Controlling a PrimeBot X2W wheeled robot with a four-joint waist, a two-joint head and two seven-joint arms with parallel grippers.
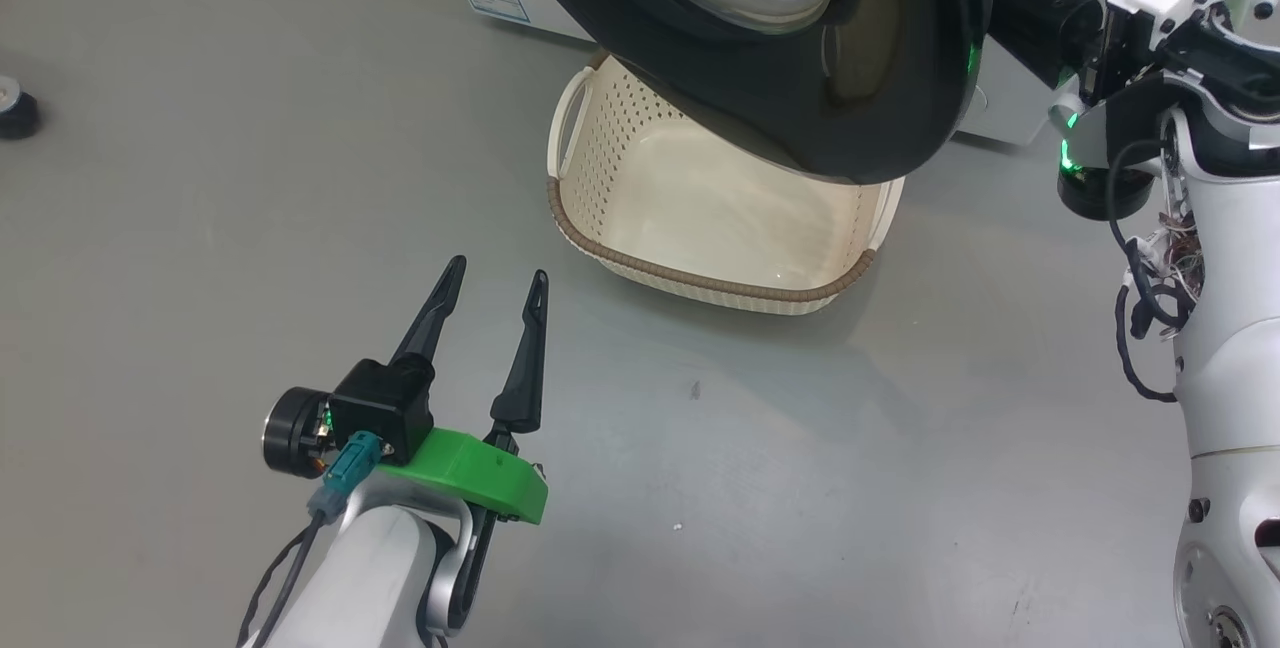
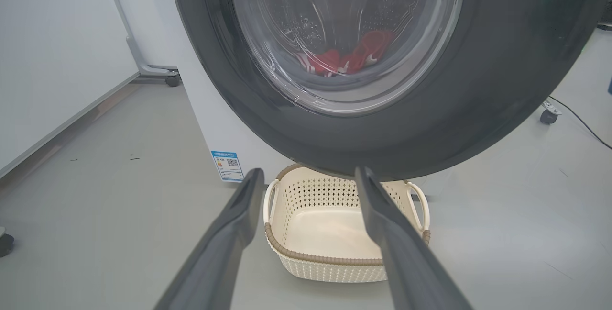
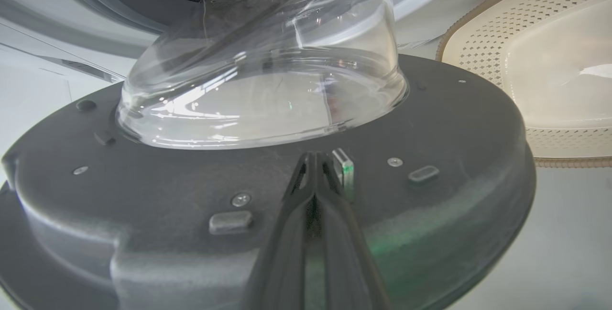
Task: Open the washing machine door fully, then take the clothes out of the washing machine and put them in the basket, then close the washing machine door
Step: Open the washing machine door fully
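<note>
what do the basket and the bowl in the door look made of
The basket looks like cream plastic, matte, with moulded holes and a brown woven-look rim. The door bowl looks like clear glass, maybe hard plastic: glossy, see-through, bright reflections.

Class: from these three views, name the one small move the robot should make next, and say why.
Probably push the washing machine door wider with the shut right gripper, whose fingertips seem to rest on its matte inner side. The door is only part open, overhanging the basket, and the clothes lie behind its glass.
</note>
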